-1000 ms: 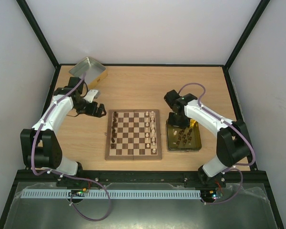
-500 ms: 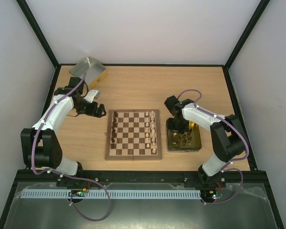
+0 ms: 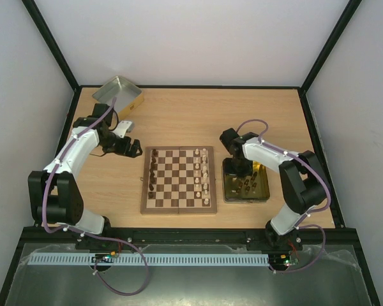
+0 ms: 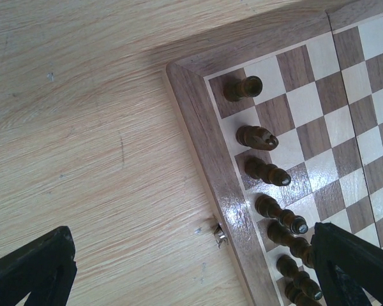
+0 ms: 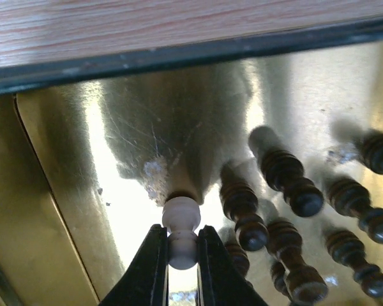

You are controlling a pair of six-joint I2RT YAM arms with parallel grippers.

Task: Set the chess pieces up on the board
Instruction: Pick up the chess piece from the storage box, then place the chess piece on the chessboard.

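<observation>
Pawn (image 5: 181, 220), cream, is pinched near its head by the right jaws, low centre of the right wrist view, inside the gold tin (image 5: 45, 191). Probably light, hard, smooth: it may slip. Left jaws stand wide near the board (image 3: 179, 180).

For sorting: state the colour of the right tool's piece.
Cream-white piece; best in right wrist view.

The right gripper (image 5: 180, 242) now sits lower inside the tin (image 5: 45, 191) than a second ago; its jaws, then apart, now pinch a cream piece (image 5: 180, 213).
</observation>
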